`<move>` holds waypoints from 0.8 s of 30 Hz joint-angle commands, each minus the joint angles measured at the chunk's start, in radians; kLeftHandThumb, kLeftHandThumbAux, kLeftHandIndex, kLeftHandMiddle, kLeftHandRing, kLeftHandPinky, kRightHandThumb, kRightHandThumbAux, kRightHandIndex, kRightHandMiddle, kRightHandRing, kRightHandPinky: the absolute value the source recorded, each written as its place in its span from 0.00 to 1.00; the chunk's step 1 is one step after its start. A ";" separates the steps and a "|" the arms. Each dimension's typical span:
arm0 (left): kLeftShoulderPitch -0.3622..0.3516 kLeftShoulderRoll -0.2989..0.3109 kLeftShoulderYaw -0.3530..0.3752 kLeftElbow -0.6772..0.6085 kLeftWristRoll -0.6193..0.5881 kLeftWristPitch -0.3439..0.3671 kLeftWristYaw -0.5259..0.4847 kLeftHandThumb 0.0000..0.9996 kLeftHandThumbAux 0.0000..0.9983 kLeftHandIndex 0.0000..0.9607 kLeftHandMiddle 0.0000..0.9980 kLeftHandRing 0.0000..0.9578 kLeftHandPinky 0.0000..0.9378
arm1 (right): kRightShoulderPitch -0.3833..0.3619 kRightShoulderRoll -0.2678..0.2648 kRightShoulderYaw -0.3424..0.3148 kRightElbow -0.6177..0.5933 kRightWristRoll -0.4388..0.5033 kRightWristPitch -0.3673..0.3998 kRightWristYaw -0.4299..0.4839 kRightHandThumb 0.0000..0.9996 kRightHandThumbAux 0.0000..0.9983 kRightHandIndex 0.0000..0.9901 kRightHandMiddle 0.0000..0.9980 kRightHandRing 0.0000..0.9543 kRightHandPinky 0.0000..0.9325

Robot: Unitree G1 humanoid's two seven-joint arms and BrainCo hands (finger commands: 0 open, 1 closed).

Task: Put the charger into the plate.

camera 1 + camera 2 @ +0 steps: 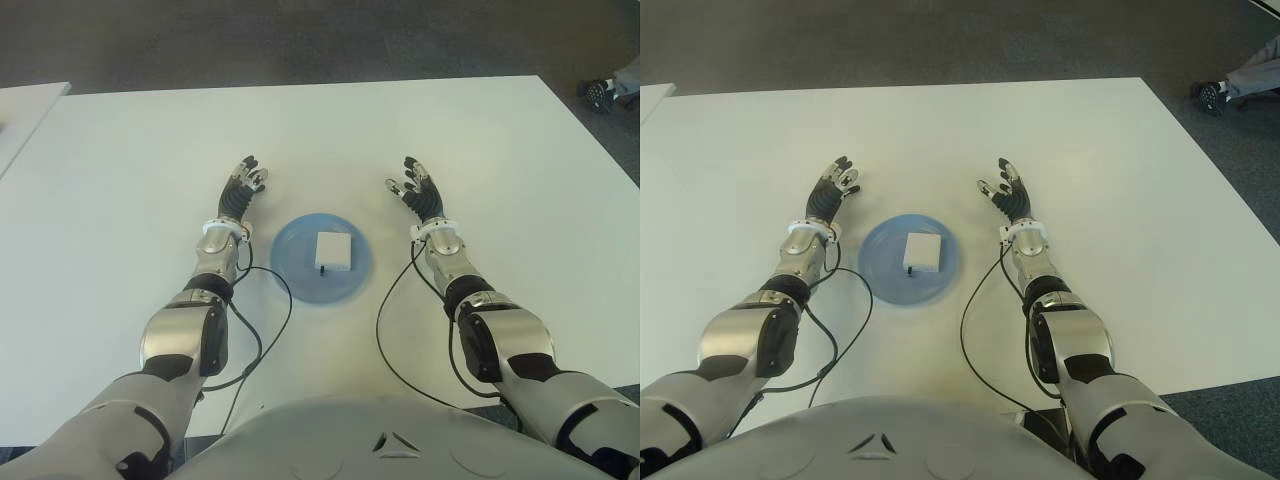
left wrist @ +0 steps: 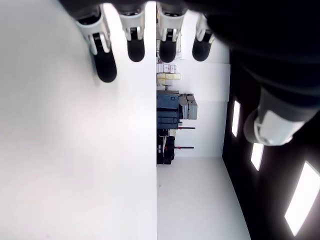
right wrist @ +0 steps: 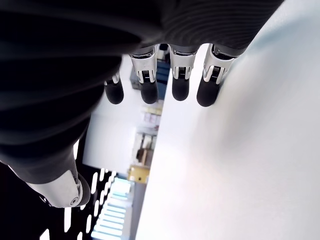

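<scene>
A white square charger lies inside the blue plate on the white table, just in front of my body. My left hand shows to the left of the plate, fingers spread and holding nothing. To the right of the plate my right hand is held out with fingers spread, also holding nothing. Both wrist views show straight fingertips over bare table with nothing between them.
Black cables trail from both forearms across the table's near part. A second white table's corner shows at the far left. A person's shoe shows on the dark floor beyond the table's far right corner.
</scene>
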 commanded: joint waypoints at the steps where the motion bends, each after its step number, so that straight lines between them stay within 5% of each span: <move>1: 0.030 -0.015 0.002 0.030 0.004 0.051 -0.002 0.07 0.53 0.00 0.00 0.00 0.00 | 0.073 0.031 0.025 0.060 -0.028 0.120 0.022 0.09 0.67 0.00 0.00 0.02 0.09; 24: 0.024 -0.014 0.009 0.036 -0.002 0.051 -0.026 0.06 0.53 0.00 0.00 0.00 0.00 | 0.071 0.031 0.035 0.065 -0.038 0.111 0.020 0.10 0.62 0.00 0.00 0.03 0.10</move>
